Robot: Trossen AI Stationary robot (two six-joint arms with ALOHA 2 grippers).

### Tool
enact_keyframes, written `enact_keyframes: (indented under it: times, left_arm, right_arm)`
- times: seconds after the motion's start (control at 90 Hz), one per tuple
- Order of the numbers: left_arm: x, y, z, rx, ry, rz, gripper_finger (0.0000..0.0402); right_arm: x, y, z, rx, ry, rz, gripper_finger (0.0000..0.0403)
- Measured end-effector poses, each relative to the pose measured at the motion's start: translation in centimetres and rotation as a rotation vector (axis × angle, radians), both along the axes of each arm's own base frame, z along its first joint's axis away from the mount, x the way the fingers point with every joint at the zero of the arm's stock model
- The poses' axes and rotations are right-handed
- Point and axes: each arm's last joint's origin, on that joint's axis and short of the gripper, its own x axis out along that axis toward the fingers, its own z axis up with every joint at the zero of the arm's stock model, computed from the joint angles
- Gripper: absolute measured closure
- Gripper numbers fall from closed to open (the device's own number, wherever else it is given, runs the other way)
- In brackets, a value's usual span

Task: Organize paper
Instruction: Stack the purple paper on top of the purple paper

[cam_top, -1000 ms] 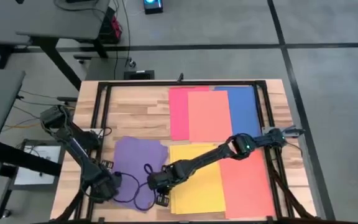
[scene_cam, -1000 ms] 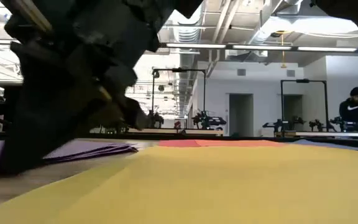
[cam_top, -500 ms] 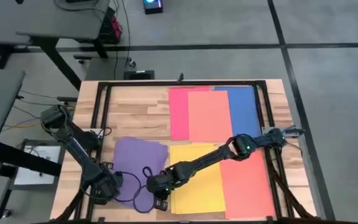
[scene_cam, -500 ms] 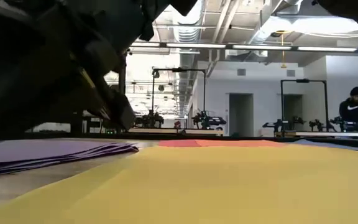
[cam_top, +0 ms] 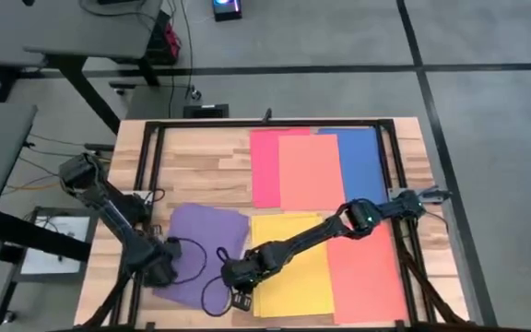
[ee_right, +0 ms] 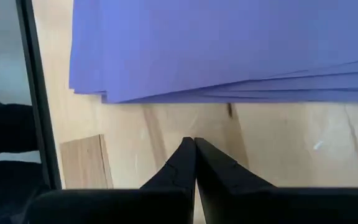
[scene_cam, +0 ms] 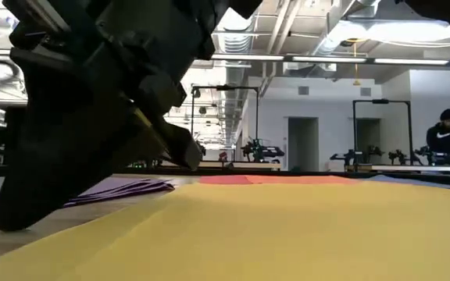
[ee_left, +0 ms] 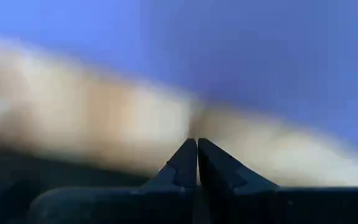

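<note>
Purple stack (cam_top: 206, 249) sits on the table (cam_top: 201, 166) at its near-left area, sheets fanned and skewed rather than squared; the right wrist view shows several offset edges (ee_right: 229, 93). Yellow sheets (cam_top: 293, 272) lie just right of the purple stack, touching or nearly so. An orange-red sheet (cam_top: 367, 277) lies right of the yellow. Red (cam_top: 265, 166), salmon-orange (cam_top: 310, 171) and blue (cam_top: 362, 161) piles overlap on the far side, well apart from the purple stack.

Left pincer (cam_top: 159, 267) is at the purple stack's left edge, fingers pressed together in the left wrist view (ee_left: 196, 165), with nothing visibly between them. Right pincer (cam_top: 238, 277) is at the stack's near-right corner, also pinched closed (ee_right: 194, 165) over bare wood just off the paper edge, holding nothing.

Handling judgement: the sheets are thin, light, floppy and slick on each other, so they will likely slide and fan rather than move as a block. A pinch from above probably takes only the top sheet. Better to push on the stack edges with closed tips to square it, or to catch a corner overhanging the other sheets. The cable loop (cam_top: 212, 290) near the stack's near edge could snag.
</note>
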Motion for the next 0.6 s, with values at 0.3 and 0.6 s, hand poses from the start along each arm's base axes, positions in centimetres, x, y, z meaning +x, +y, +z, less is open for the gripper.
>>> enact_keyframes:
  times: [0.3, 0.6]
  left_arm:
    - [0.9, 2.6, -1.0, 0.027, 0.031, -0.098, 0.0401]
    - [1.6, 4.2, -2.1, -0.074, 0.047, -0.253, 0.0401]
  right_arm:
    - [0.4, -2.1, -0.2, -0.004, 0.038, -0.018, 0.0403]
    - [1.1, -4.2, -0.3, -0.051, 0.008, 0.023, 0.0403]
